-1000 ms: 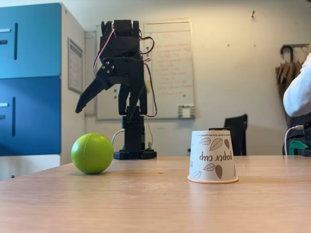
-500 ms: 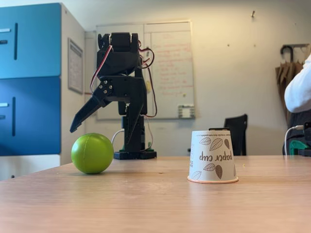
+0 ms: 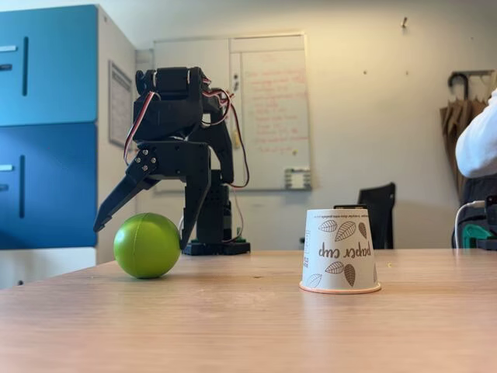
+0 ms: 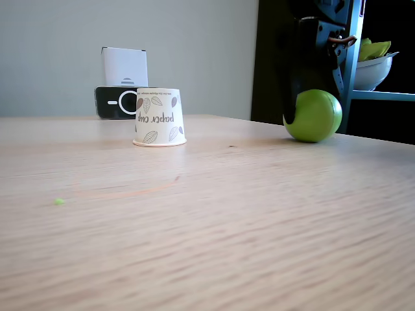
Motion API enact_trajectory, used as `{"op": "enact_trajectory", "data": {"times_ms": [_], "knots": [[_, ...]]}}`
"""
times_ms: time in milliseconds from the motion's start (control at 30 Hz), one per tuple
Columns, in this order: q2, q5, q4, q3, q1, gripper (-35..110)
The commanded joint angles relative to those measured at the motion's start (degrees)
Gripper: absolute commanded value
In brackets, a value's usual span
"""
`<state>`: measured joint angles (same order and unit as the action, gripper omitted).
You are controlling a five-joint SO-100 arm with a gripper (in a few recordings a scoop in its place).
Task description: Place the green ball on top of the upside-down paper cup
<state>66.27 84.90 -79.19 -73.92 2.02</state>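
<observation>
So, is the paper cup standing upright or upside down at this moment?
Upside down. In both fixed views the paper cup rests with its wide rolled rim on the table, narrow base on top, and its printed words read inverted.

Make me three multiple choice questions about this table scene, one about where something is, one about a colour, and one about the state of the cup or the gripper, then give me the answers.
1. In the fixed view facing the arm, where is the green ball relative to the paper cup?
A. On top of it
B. On the table to its left
C. Inside it

2. What colour are the leaf drawings on the cup?
A. Brown
B. Blue
C. Red

3. How does the gripper stand?
A. Shut on the cup
B. Raised high above the cup
C. Open, with its fingers down on either side of the ball

Answers: 1 B, the ball rests on the table left of the cup, apart from it. 2 A, brown leaves and upside-down lettering show on the white cup. 3 C, one dark finger reaches down left of the ball and the other right of it.
</observation>
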Motion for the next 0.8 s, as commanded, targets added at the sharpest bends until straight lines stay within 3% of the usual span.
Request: {"op": "enact_trajectory", "data": {"times_ms": [0,433,767], "knots": [[0.0,0.7,0.7,1.8,0.1,44],[0.8,2.5,1.6,-1.5,-0.3,24],[7.6,2.1,5.2,-4.8,-0.3,24]]}}
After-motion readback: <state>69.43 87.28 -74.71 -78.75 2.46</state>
